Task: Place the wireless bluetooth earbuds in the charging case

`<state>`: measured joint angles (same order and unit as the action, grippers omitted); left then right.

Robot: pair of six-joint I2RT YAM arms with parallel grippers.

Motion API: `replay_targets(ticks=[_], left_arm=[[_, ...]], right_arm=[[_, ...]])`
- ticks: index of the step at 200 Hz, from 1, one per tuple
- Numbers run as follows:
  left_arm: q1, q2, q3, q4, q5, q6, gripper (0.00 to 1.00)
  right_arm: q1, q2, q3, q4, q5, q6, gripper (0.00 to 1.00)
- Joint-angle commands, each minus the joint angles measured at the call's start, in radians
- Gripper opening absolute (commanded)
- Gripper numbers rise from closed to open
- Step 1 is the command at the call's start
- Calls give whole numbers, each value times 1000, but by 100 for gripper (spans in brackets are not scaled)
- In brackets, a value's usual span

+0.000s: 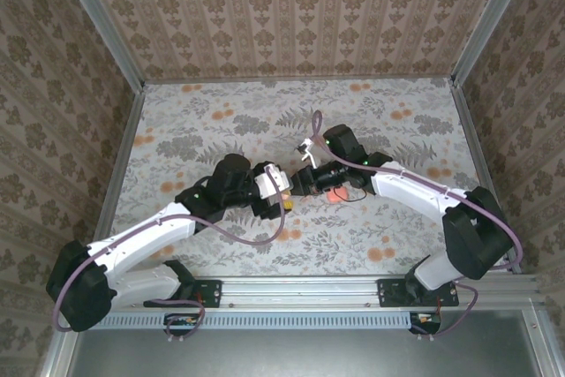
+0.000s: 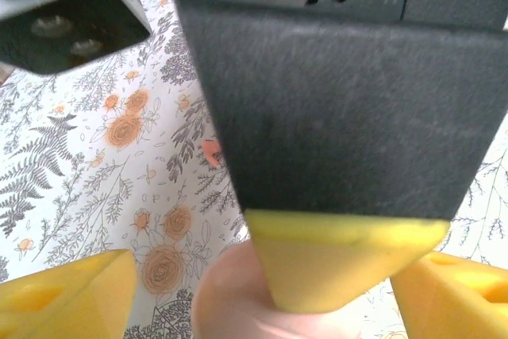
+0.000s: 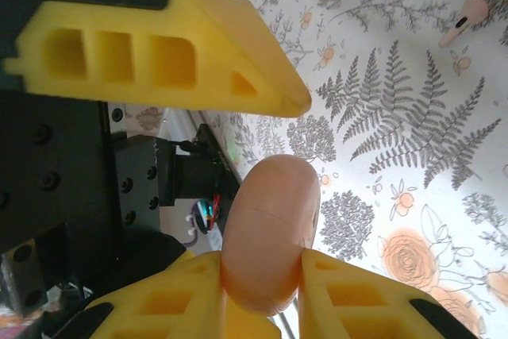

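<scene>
Closest to the right wrist lens, the case (image 3: 270, 236) stands on edge, pinched across its broad faces by the right gripper (image 3: 263, 271). The gripper's yellow fingers sit narrow and tight on the pink shell. A seam runs round the shell and it looks shut, so neither earbud can go in yet. The edge-on hold seems meant to leave that seam exposed to the other arm.

Just above, one finger (image 3: 175, 53) of the left gripper (image 2: 255, 283) hangs clear of the case without touching it. Seen from the left wrist, that gripper is spread wide and holds nothing. Its tips flank a black, yellow-tipped finger of the right arm that bears on the case. This open stance around the shell suggests the left arm is placed to pry or steady the lid, though that is a reading, not a sighting.

Farther off, one earbud (image 3: 464, 20) lies loose on the floral table (image 3: 413, 164), well apart from the case and waiting to be picked up. A pink speck (image 2: 210, 152) on the table beyond the fingers may be the second earbud, but it is too blurred to say.

From overhead, both arms reach inward and the grippers meet tip to tip at mid-table, so the case sits between them.
</scene>
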<state>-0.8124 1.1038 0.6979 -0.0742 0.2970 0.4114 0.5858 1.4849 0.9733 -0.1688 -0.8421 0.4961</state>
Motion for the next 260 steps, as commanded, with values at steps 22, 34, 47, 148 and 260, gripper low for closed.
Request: replay_targets(ticks=[22,34,47,148,260], left_arm=[[82,-45,-3,6,191,-53,83],[132,-36,10,-30,280,-72,82],[175,-29,17,-59,363,-83,81],[236,67,147,-270,682,231,61],[160,79,198,-391,685,467,48]], right_arm=[[-48,-78,-16,-61,11,-169,25],[-67,-86,-15,-61,-4,-208,26],[-88,-86,-13,-70,-45,-270,26],[-102,-182,103,-485,-23,-1140,21],[48,-189,129,-496,116,-1270,20]])
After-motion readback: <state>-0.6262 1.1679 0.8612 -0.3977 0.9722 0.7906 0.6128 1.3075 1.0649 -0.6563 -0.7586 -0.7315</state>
